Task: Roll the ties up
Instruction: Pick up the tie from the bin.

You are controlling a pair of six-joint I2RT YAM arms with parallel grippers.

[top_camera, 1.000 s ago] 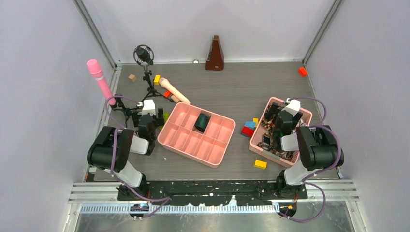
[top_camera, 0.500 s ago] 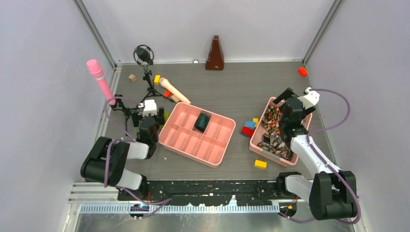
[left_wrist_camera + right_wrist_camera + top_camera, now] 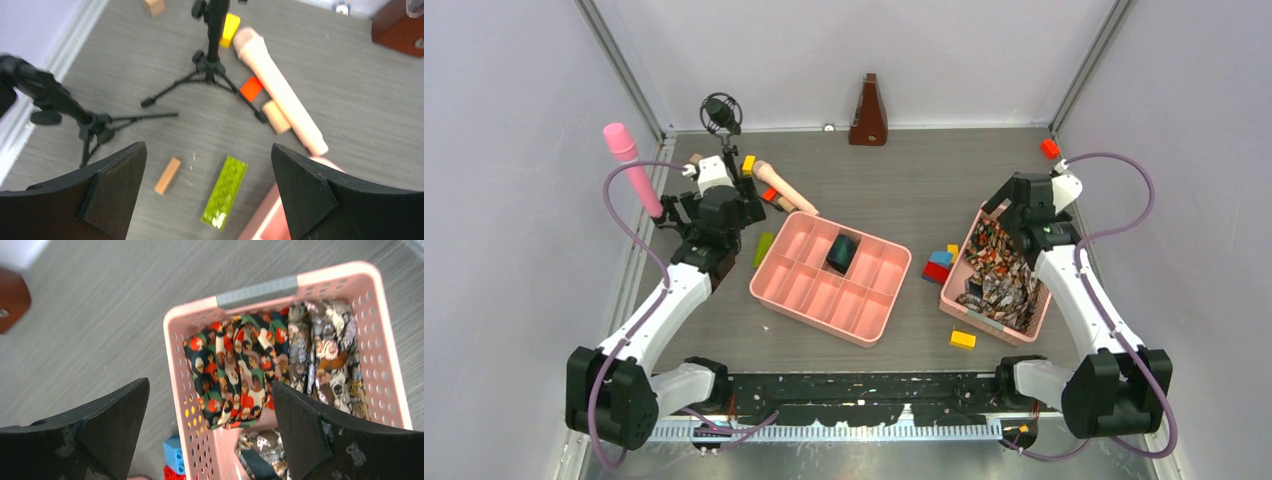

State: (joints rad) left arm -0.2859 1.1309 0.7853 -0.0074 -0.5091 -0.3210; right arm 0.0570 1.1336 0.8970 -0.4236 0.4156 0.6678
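- The yellow block [image 3: 963, 339] lies nearest the arm bases, at 4 o'clock of the pink tray [image 3: 807, 317]. It is a stray piece with no part in the rolling.
- The tray sits mid-table. Its compartments are bare except one toward the far side, which holds a dark roll [image 3: 842, 252]. This may be a finished tie parked there, though no print can be made out.
- A pink basket [image 3: 980, 318] stands at 3 o'clock of the tray, with blue and red blocks [image 3: 939, 265] between them. The ties [image 3: 999, 280] are all in this basket, folded and heaped, so none is laid out flat for rolling yet.
- The right gripper [image 3: 209, 384] hangs over the far end of the basket with its fingers spread wide and nothing in them. A red, green and cream tie [image 3: 235, 365] lies directly below the gap, so the gripper looks lined up to pick it.
- The left gripper [image 3: 208, 145] is at 10 o'clock of the tray, also released and empty. Below it are only a green brick [image 3: 225, 192], a tan block [image 3: 167, 175] and tripod legs [image 3: 210, 75]. I judge it is keeping clear until a tie arrives.
- Farther out, a cream microphone [image 3: 280, 95] lies at 11 o'clock of the tray and a pink microphone [image 3: 632, 168] stands beyond the left gripper.
- A metronome [image 3: 869, 112] stands at 12 o'clock against the back wall.
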